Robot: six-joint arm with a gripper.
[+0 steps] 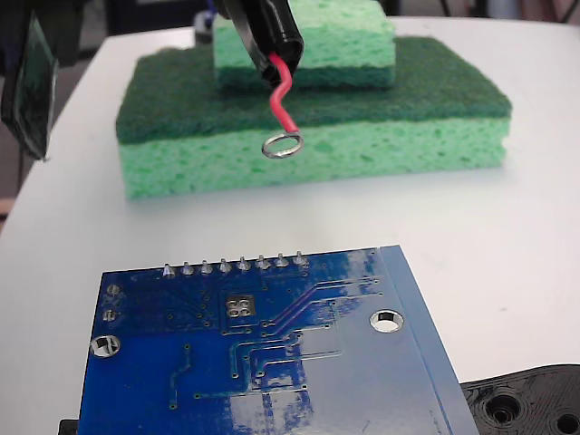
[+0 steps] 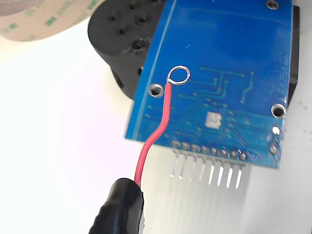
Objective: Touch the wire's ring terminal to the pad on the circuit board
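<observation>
The ring terminal (image 1: 282, 145) is seen apparently held above the circuit board (image 1: 272, 362), apart from the pad (image 1: 239, 306); the fingers' state cannot be told.

Board (image 1: 272, 372): glossy blue laminate, reflective, with fine traces and grey metal pins (image 2: 209, 173). Pad (image 1: 239, 306): dull silvery metal. Ring (image 1: 282, 145): bright bare metal loop. Wire (image 1: 283, 95): smooth red plastic insulation; sleeve (image 1: 272, 36): shiny black, rubbery. Sponges (image 1: 362, 149): porous light-green foam, the lower one topped with rough dark-green scouring fibre. Desk (image 1: 507, 236): smooth matt white. Black part (image 2: 122, 34): matt plastic.
</observation>
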